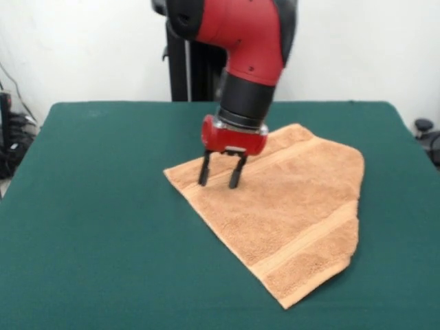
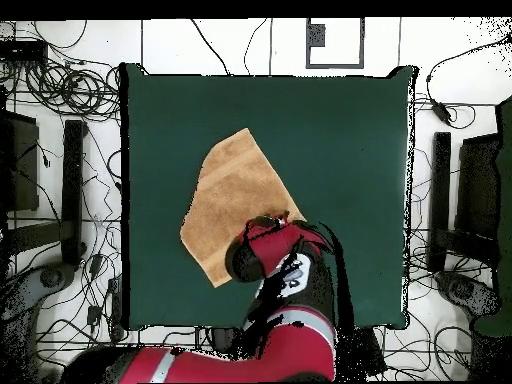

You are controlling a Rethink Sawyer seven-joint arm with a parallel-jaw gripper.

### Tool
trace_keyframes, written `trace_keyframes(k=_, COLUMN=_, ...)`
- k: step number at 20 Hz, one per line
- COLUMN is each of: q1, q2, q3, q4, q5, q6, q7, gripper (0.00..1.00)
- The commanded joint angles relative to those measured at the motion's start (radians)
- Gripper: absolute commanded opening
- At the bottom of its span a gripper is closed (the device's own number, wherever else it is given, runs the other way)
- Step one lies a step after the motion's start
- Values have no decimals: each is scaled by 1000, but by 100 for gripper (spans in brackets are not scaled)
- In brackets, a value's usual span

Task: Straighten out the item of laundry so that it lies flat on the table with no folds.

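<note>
We see the hand [image 1: 220,177] with its two black fingers [image 1: 204,172] spread apart, nothing between them, tips down on or just above the towel [image 1: 282,213] near its far-left corner. Contact or a small gap, we cannot tell.

Towel sits mid-desk, turned at an angle on the green desk [image 1: 89,227]. It reads as an odd five-sided patch, so we judge one corner is folded over or under; not flat yet.

Risks, as we judge them: closing here may pinch only the top layer, or two layers together, and a pull would then drag the whole towel across the felt instead of opening the fold. Terry on felt grips, so bunching is likely. Fingers pressed too deep could also snag the desk cover.

The front view shows the finger spread and the ribbed bands [image 1: 309,237]. The overhead view hides the hand under the arm [image 2: 285,270], but gives the towel's true outline and its place on the desk, left of centre.
</note>
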Motion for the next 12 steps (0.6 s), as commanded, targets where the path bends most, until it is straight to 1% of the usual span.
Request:
trace_keyframes(k=1, q1=-131, q2=114, q3=58, q4=2, q5=-153, q6=-8, q7=-65, gripper=100)
trace_keyframes(k=4, q1=-147, q2=113, q3=52, q4=-14, q5=-196, q6=17, q7=-88, gripper=100)
trace_keyframes(k=6, q1=-131, q2=122, q3=27, q4=-36, q5=-215, q6=29, q7=-81, gripper=100)
trace_keyframes(k=12, q1=-106, q2=121, q3=-23, q4=-47, q5=-257, q6=64, q7=-47, gripper=100)
